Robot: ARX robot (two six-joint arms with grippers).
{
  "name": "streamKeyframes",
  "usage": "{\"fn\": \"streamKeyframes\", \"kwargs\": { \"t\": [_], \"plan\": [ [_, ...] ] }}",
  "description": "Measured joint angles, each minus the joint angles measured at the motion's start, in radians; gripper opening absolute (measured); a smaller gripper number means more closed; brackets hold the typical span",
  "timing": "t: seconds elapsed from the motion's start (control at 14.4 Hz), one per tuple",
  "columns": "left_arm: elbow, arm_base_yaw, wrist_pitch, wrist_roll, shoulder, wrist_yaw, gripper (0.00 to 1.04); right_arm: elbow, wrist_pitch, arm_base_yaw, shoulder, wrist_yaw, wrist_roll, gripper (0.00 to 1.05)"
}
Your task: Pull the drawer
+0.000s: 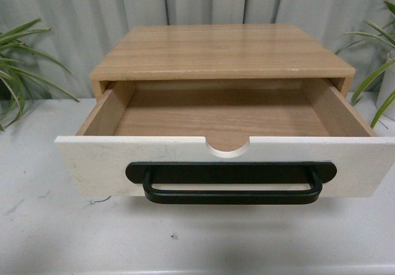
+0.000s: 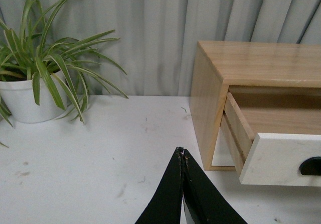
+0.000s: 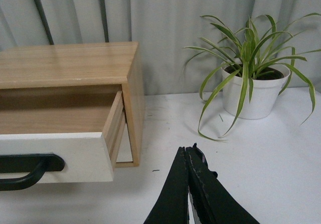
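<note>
The drawer (image 1: 92, 164) stands pulled well out of its light wood cabinet (image 1: 222, 53), showing an empty wood inside. Its white front carries a long black bar handle (image 1: 231, 185) and a half-round notch in the top edge. Neither arm shows in the front view. My left gripper (image 2: 181, 152) is shut with nothing in it, over the white table to the left of the drawer (image 2: 281, 158). My right gripper (image 3: 188, 151) is shut and empty too, over the table to the right of the drawer (image 3: 55, 156). Both are apart from the handle.
A potted spider plant (image 2: 30, 88) stands at the back left and another (image 3: 251, 88) at the back right, both in white pots. A grey curtain (image 1: 197, 4) hangs behind the cabinet. The white table (image 1: 185, 238) runs in front of the drawer.
</note>
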Motion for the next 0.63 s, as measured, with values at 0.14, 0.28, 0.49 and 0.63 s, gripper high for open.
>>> {"fn": "streamKeyframes", "kwargs": {
  "t": [0.14,0.28,0.49,0.63],
  "plan": [
    [0.000,0.000,0.000,0.000,0.000,0.000,0.02,0.000,0.000,0.000,0.000,0.000,0.000,0.02],
    [0.000,0.000,0.000,0.000,0.000,0.000,0.30,0.000,0.000,0.000,0.000,0.000,-0.002,0.32],
    [0.000,0.000,0.000,0.000,0.000,0.000,0.63,0.000,0.000,0.000,0.000,0.000,-0.002,0.67],
    [0.000,0.000,0.000,0.000,0.000,0.000,0.86,0.000,0.000,0.000,0.000,0.000,-0.002,0.90]
  ]
}}
